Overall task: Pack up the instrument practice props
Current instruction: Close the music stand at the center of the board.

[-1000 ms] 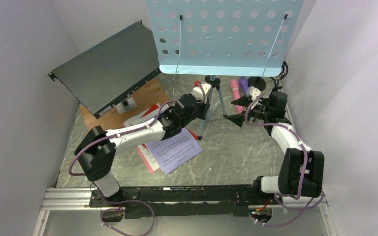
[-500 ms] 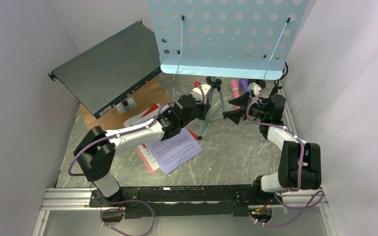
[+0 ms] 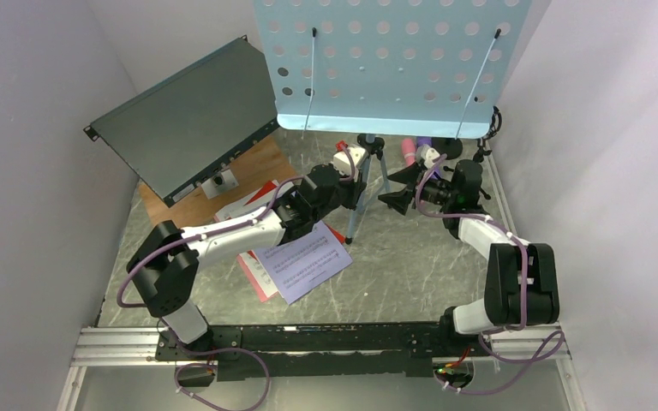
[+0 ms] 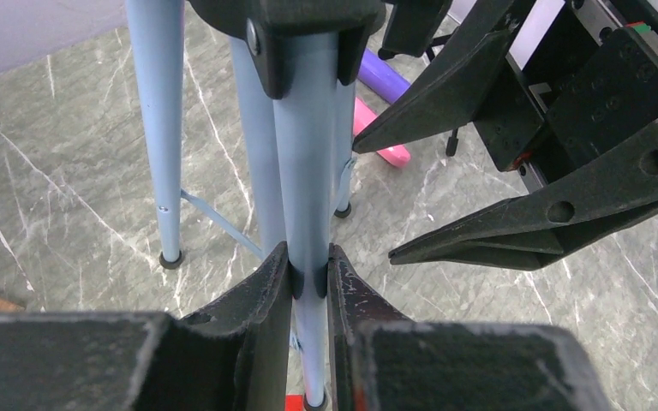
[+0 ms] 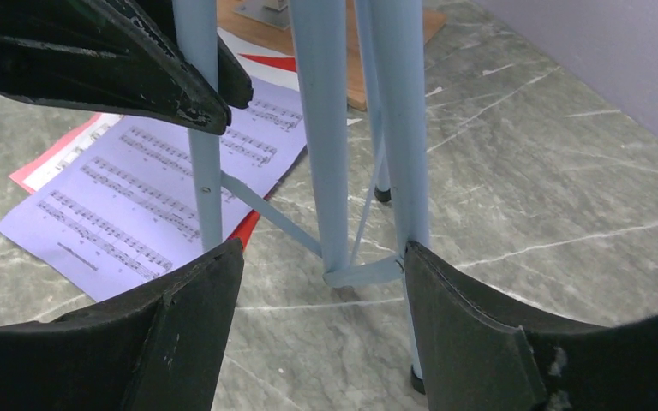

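Step now: folding up the music rack (image 3: 394, 64) so it can be packed. It stands at the back of the table (image 3: 411, 274), w/ its blue holey top up high and its tripod legs (image 4: 304, 171) spread out. The L gripper (image 4: 308, 274) is pinching one thin blue leg high up, pads tight on both sides. The R gripper (image 5: 321, 257) is spread wide, w/ two legs and the little cross brace (image 5: 364, 272) between its fingers. One finger tip looks v. close to a leg, but I can't tell if it touches.

Next move, I think: R needs to squeeze in on the legs & push them together, while L holds the stand steady. Go slow, bc the top is big and the whole thing could tip over.

Other stuff isn't packed yet. The pale purple page (image 3: 302, 261) lies on top of the red page (image 3: 255, 276), right by the L arm. The pink mic (image 4: 381, 145) & purple mic (image 4: 385, 81) lie on the table at the back, just past the R gripper.

Vs. a sec ago: the R gripper has slid left, closer to the stand, & its fingers are a bit less wide. L hasn't let go of its leg. The blue top swayed a little to the side, then came back. The pages didn't move at all.
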Motion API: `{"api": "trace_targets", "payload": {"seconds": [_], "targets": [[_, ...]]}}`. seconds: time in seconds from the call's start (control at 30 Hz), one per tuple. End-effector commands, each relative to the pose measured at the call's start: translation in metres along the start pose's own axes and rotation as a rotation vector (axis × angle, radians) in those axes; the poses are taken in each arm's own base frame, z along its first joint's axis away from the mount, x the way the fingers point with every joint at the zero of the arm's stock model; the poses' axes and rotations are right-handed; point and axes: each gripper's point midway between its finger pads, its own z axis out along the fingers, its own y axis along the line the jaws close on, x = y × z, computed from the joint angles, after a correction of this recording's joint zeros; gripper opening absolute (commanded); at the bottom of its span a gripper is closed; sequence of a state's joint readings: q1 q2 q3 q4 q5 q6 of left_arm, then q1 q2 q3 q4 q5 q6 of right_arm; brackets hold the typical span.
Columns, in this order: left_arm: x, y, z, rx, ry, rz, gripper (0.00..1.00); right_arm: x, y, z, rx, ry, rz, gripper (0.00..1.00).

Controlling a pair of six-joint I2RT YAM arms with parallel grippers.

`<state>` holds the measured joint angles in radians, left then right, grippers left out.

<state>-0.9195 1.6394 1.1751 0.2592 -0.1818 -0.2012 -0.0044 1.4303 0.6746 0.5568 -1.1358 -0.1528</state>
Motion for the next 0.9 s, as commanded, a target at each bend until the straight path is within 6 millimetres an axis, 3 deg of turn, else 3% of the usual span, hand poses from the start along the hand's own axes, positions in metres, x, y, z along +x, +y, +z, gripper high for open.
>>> {"api": "trace_targets", "payload": {"seconds": [0.0,0.13,0.5,0.63,0.87], "targets": [[-0.069,-0.024,-0.022,0.087,-0.178,-0.050,0.00,-0.029,0.002,-0.002,-0.054,-0.014,-0.210,0.71],[-0.070,-0.024,-0.023,0.082,-0.177,-0.049,0.00,-0.033,0.004,-0.007,-0.056,-0.002,-0.286,0.73],[-0.074,-0.030,-0.024,0.113,-0.170,-0.052,0.00,-0.050,-0.033,0.007,0.069,-0.107,-0.162,0.69],[-0.075,-0.032,-0.025,0.123,-0.172,-0.054,0.00,-0.044,-0.017,0.023,0.004,-0.092,-0.172,0.64],[-0.083,-0.036,-0.028,0.145,-0.199,-0.063,0.00,-0.041,-0.010,0.028,-0.027,-0.086,-0.217,0.53]]}}
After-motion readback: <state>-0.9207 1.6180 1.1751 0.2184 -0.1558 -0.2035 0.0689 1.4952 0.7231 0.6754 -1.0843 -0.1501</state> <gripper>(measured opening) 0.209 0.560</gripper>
